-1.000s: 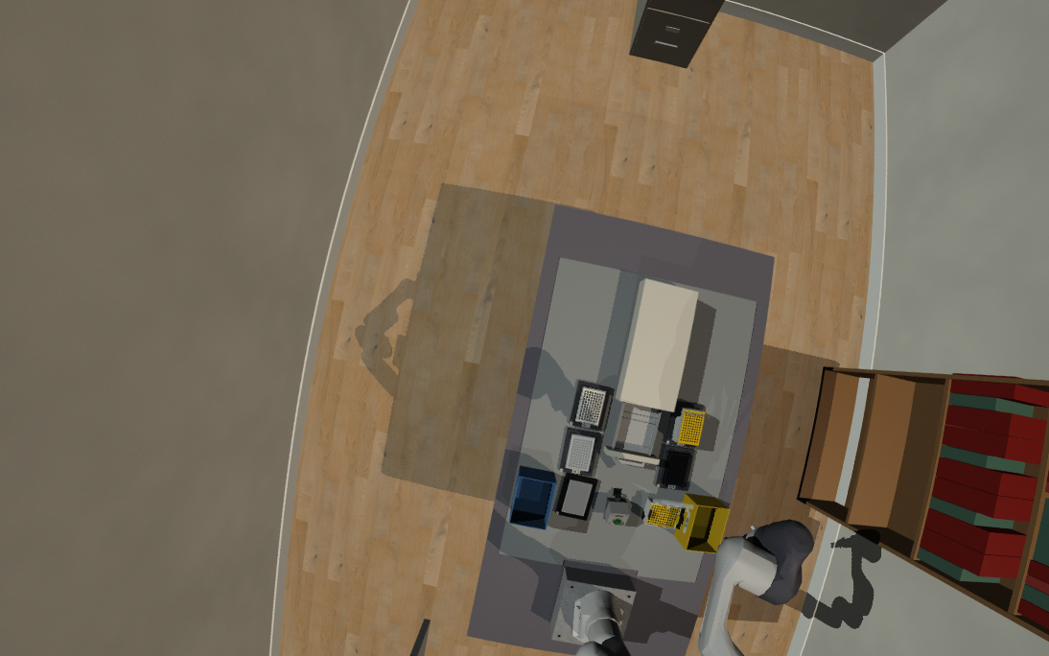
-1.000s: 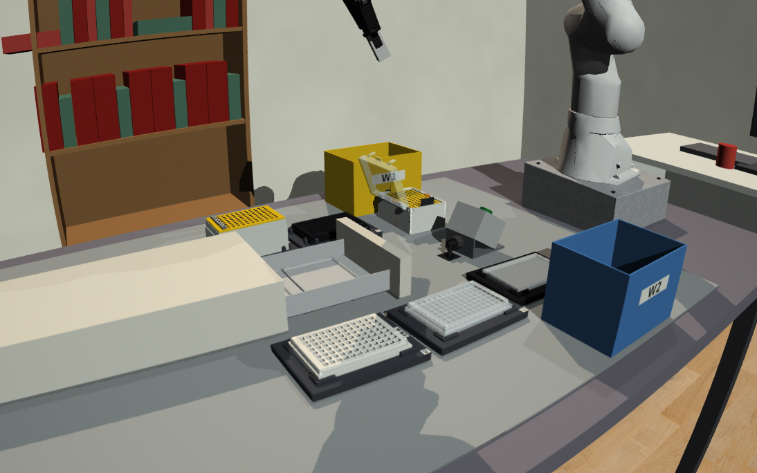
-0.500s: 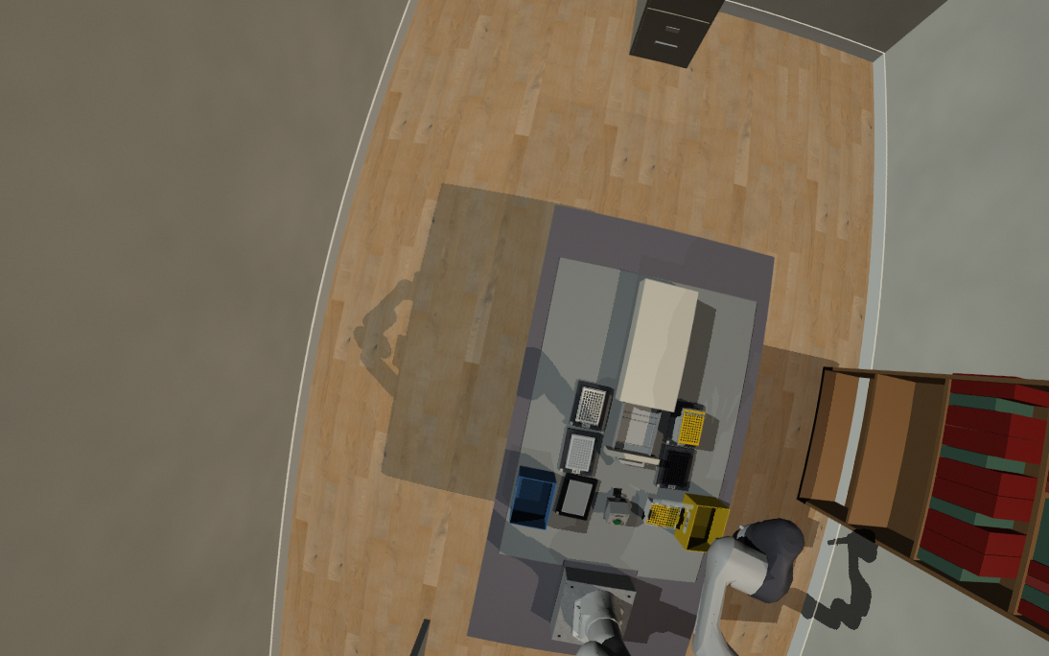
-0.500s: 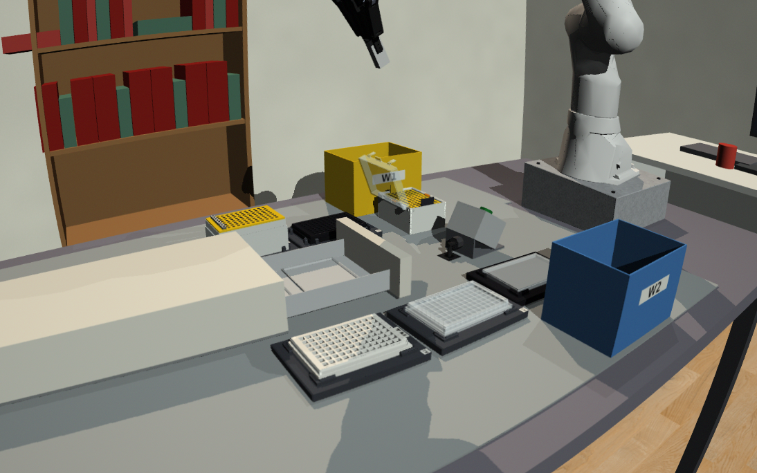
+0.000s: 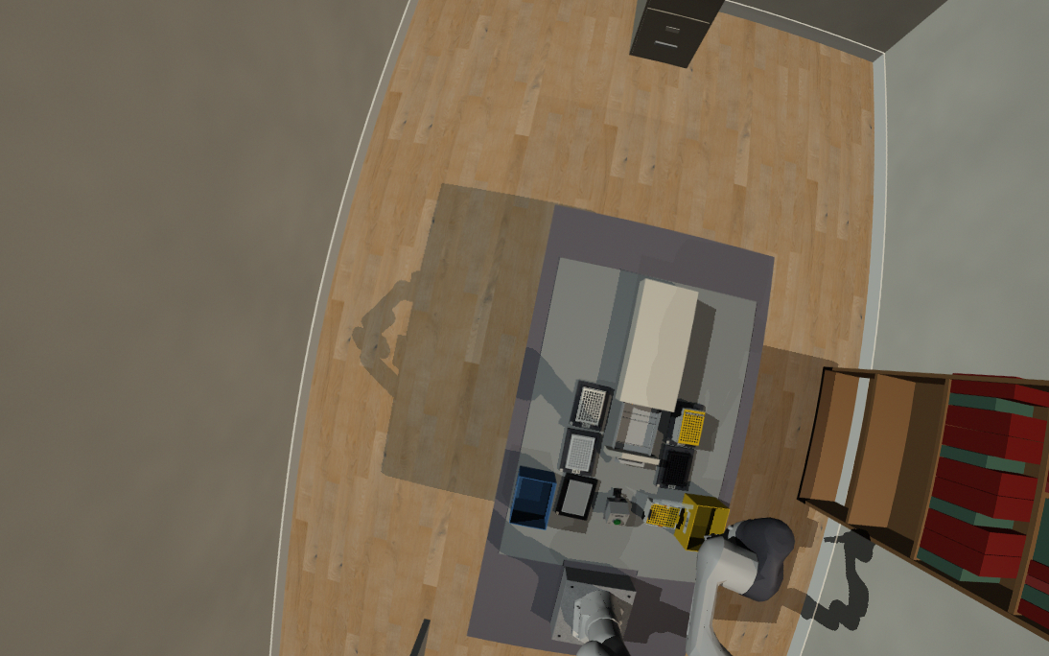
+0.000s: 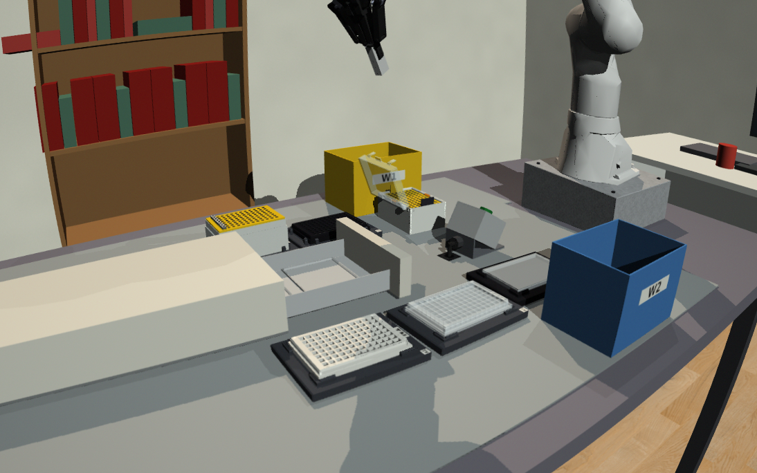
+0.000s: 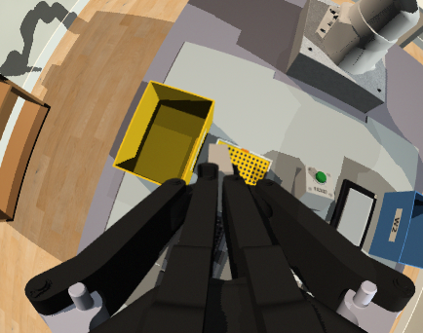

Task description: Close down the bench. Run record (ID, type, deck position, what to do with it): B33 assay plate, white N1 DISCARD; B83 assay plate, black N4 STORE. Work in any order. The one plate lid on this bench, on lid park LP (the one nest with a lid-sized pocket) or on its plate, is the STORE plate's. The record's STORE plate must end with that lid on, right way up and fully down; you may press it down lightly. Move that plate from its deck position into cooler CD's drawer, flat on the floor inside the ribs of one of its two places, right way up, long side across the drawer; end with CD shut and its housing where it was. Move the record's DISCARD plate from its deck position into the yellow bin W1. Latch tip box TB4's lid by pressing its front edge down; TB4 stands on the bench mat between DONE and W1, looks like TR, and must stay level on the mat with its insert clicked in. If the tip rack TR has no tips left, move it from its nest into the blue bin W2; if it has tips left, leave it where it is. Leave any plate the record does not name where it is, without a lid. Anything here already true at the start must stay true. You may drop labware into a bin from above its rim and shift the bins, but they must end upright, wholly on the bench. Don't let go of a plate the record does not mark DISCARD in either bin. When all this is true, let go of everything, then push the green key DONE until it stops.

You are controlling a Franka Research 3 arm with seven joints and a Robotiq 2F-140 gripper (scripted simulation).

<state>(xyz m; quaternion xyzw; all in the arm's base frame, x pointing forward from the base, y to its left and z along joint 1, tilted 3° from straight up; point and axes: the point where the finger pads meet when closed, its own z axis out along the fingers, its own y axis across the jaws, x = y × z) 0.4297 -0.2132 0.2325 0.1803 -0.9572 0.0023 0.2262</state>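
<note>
My gripper (image 6: 376, 61) is shut with nothing between the fingers. It hangs high above tip box TB4 (image 6: 407, 205), whose clear lid stands tilted open over its yellow insert. In the wrist view the fingertips (image 7: 217, 168) sit over TB4 (image 7: 249, 166), beside the yellow bin W1 (image 7: 165, 133), whose inside looks bare. A black plate (image 6: 322, 226) sits in its nest behind the open drawer (image 6: 334, 270) of cooler CD (image 6: 116, 299). A white plate (image 6: 349, 344) and a paler plate (image 6: 457, 305) sit in the front nests. The flat lid (image 6: 516, 272) lies on its park.
The blue bin W2 (image 6: 616, 282) stands at the front right. Tip rack TR (image 6: 245, 220) with a yellow top sits beside the cooler. The grey DONE box (image 6: 475, 226) with its green key (image 7: 321, 176) stands next to TB4. The arm's base block (image 6: 596, 193) is behind.
</note>
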